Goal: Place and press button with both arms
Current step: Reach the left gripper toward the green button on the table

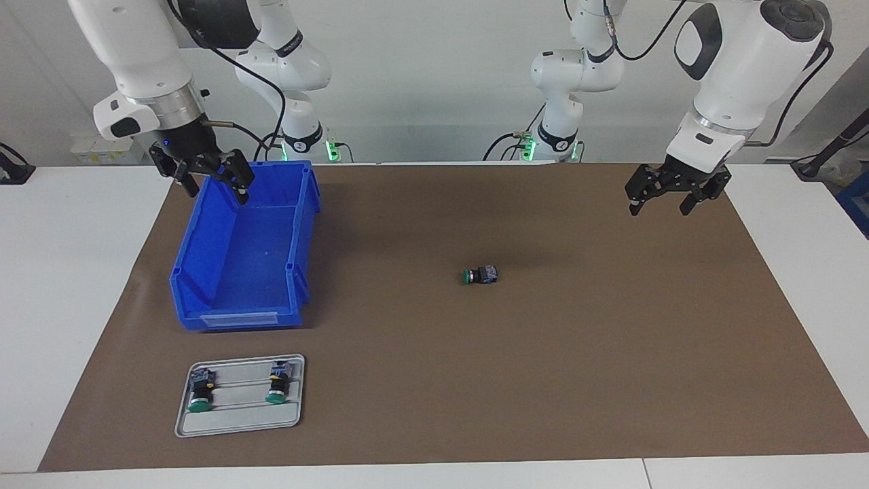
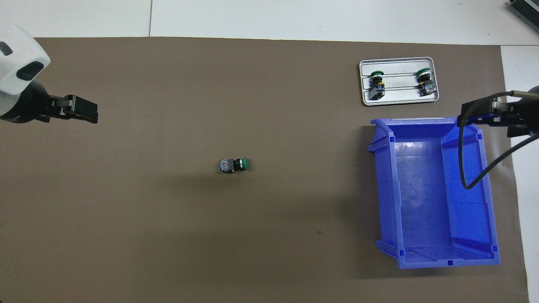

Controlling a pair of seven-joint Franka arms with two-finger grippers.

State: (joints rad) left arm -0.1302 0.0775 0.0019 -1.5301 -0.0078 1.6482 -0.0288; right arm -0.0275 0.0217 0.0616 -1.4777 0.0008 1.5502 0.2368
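Observation:
One button (image 1: 480, 275) (image 2: 234, 164) lies on its side near the middle of the brown mat, its green cap pointing toward the right arm's end of the table. Two more buttons (image 1: 200, 390) (image 1: 278, 383) lie on a grey tray (image 1: 237, 422) (image 2: 399, 97). My left gripper (image 1: 658, 209) (image 2: 93, 114) hangs open and empty over the mat at the left arm's end. My right gripper (image 1: 214, 191) (image 2: 465, 113) hangs open and empty over one rim of the blue bin (image 1: 204, 258) (image 2: 385, 189).
The blue bin has nothing in it and stands at the right arm's end of the mat. The grey tray lies just farther from the robots than the bin. White table surface borders the mat on three sides.

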